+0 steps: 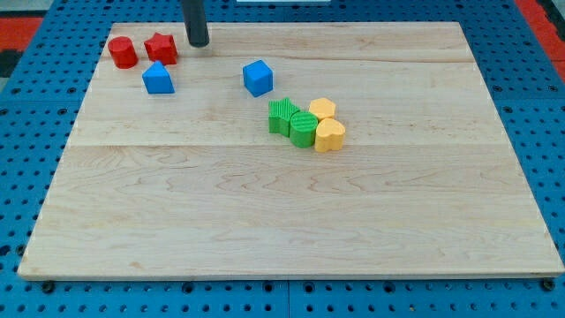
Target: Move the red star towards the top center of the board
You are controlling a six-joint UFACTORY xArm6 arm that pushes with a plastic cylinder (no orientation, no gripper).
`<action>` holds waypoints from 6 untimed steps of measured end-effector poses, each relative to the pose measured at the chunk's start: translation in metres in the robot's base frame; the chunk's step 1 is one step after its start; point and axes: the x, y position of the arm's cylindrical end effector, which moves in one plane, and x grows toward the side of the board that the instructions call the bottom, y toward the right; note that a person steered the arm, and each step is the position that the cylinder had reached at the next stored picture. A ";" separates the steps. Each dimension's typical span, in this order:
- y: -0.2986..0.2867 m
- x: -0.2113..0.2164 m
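Observation:
The red star [161, 48] lies near the board's top left corner. A red cylinder [123, 53] sits just to its left. My tip [199, 42] stands on the board just right of the red star, a small gap apart from it. The rod rises out of the view's top.
A blue block [158, 79] lies just below the red star. A blue cube [258, 78] sits right of it. Two green blocks [283, 116] [303, 128] and two yellow blocks [322, 109] [329, 135] cluster near the board's middle. The wooden board [282, 221] rests on a blue pegboard.

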 end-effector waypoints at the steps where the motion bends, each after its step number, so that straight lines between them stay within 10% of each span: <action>1: -0.008 -0.024; 3: -0.128 -0.023; 6: -0.077 0.047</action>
